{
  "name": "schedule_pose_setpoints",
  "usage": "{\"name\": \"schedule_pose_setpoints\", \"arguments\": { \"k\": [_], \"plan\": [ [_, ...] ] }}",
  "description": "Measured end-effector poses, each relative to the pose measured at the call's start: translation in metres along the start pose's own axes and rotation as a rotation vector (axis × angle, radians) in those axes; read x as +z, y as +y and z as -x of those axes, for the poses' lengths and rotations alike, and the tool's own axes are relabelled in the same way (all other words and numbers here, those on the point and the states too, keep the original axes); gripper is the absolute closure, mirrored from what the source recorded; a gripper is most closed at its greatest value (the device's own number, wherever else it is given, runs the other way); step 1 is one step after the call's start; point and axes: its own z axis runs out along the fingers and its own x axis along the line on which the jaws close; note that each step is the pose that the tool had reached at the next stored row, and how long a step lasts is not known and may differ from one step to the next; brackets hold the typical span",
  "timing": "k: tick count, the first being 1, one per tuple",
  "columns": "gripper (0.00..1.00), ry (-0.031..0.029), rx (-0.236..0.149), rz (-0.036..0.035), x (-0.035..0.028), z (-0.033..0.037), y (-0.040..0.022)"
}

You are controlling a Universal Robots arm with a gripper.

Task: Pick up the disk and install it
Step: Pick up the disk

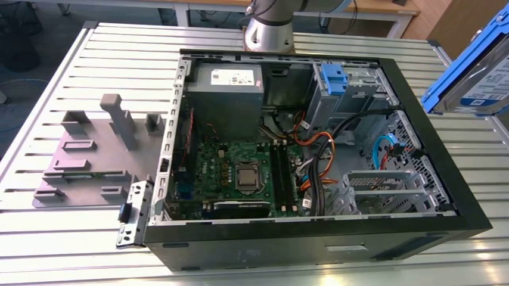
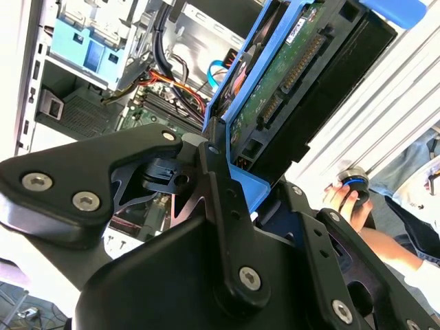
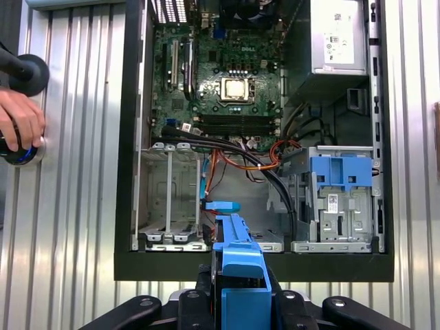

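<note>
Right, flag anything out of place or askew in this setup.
Nothing looks damaged or spilled. The disk sits tilted in the gripper, above the open computer case rather than in a bay. A person's hand grips a black knob at the edge of the wrist views.

I can make out no word or number clearly anywhere. The disk (image 1: 477,77) carries a white-and-blue label on its face in the exterior view, its print too fine for me to read. A narrow white sticker (image 2: 297,29) sits on its edge in the second wrist view, also unreadable. The power supply (image 3: 337,41) bears a white sticker with small lines of print, and the drive bay (image 3: 332,200) has a small white tag.
</note>
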Motion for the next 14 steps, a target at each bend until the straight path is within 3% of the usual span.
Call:
{"name": "schedule_pose_setpoints", "arguments": {
  "k": [14],
  "plan": [
    [0.63, 0.0000, 0.000, 0.0000, 0.0008, -0.0037, -0.0001]
  ]
}}
